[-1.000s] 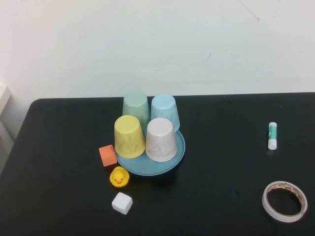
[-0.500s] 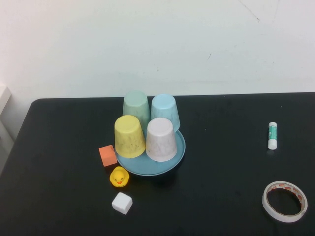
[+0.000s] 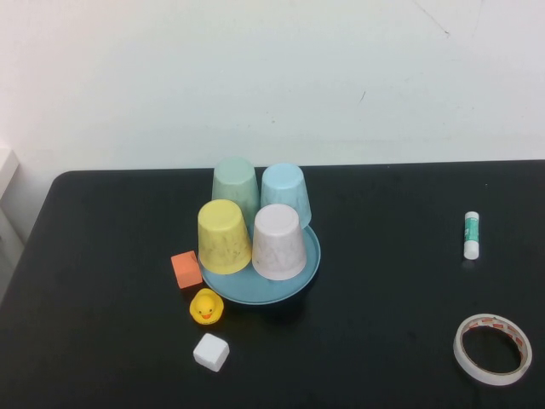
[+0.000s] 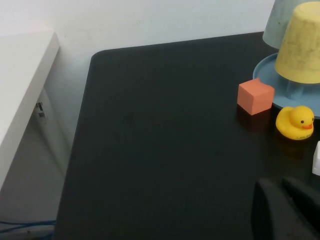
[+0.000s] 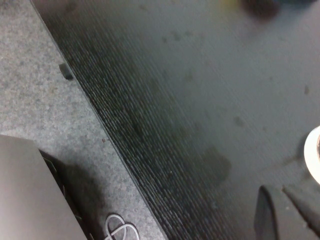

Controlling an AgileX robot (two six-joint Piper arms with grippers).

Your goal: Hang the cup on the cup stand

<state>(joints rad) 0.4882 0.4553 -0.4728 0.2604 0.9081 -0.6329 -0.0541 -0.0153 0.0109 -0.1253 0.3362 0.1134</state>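
Tabletop (image 3: 383, 341), matt black, carries the round teal-blue cup stand (image 3: 302, 277) left of centre toward its far edge. The light sky-blue plastic cup (image 3: 285, 192) sits inverted on the stand's far right peg, beside a mint-green cup (image 3: 234, 183), behind a yellow cup (image 3: 223, 236) and a pinkish-white cup (image 3: 278, 241). Left gripper (image 4: 285, 207) hangs closed and empty over the near-left tabletop. Right gripper (image 5: 287, 212) hangs closed and empty above the near-right edge.
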